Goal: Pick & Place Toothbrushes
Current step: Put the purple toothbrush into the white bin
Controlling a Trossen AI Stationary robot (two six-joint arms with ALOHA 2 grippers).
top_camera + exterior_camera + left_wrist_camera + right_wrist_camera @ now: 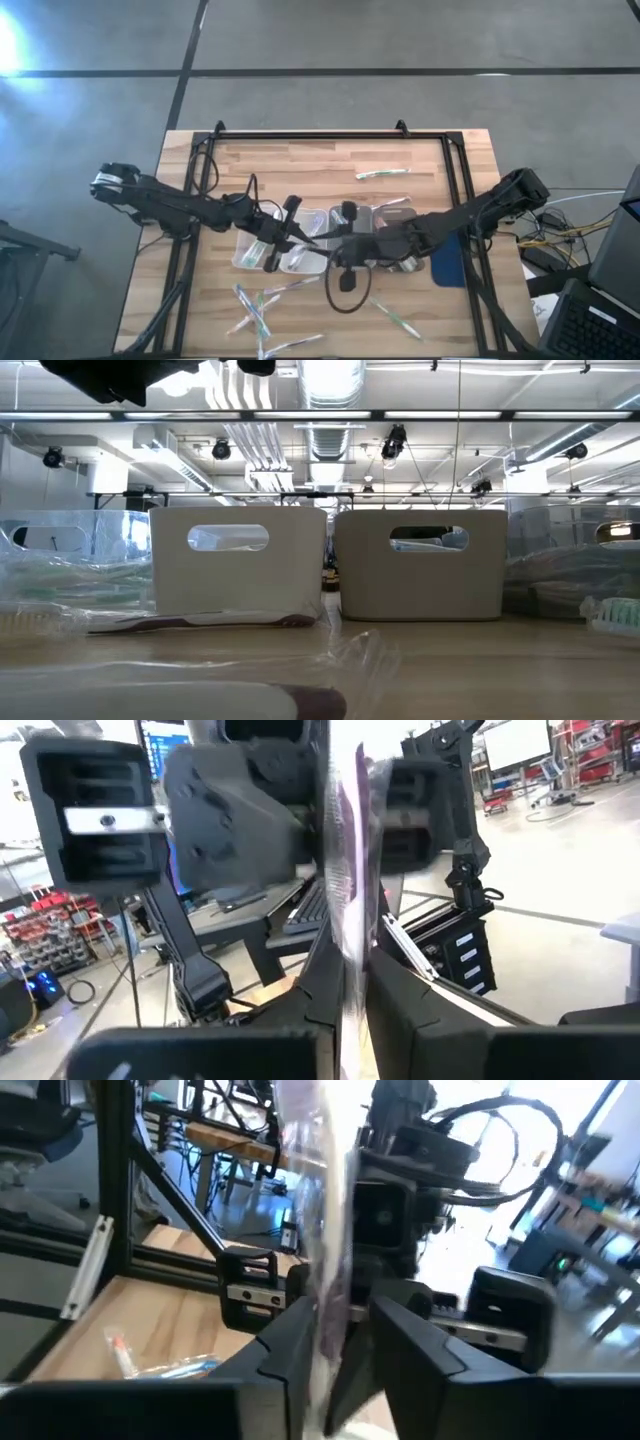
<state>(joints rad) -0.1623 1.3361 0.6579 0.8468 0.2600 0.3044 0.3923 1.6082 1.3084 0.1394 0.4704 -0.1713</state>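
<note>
While both arms meet over the middle of the table (pixel 300 160), a handover looks to be in hand — one wrapped toothbrush (pixel 345 890) passing between them. Nearest, in the left wrist view, the left gripper (pixel 345 1005) is pinched together on that clear-wrapped stick, which stands up between its fingers. In the right wrist view the right gripper (pixel 345 1345) has the same wrapper running between its fingers (pixel 290 1345), yet whether they press it or have let go I cannot tell. From above, the pair hang over the clear trays (pixel 300 245), tips almost touching. More toothbrushes lie loose on the near edge of the table (pixel 262 305), another at the far side (pixel 383 173).

My read: the right side should release fully, then the left can carry the brush to a tray and lay it lengthwise. Farther off, the low view shows two white bins (pixel 238 563) — what is in them is hidden, and the brush's colour stays hard to make out.
</note>
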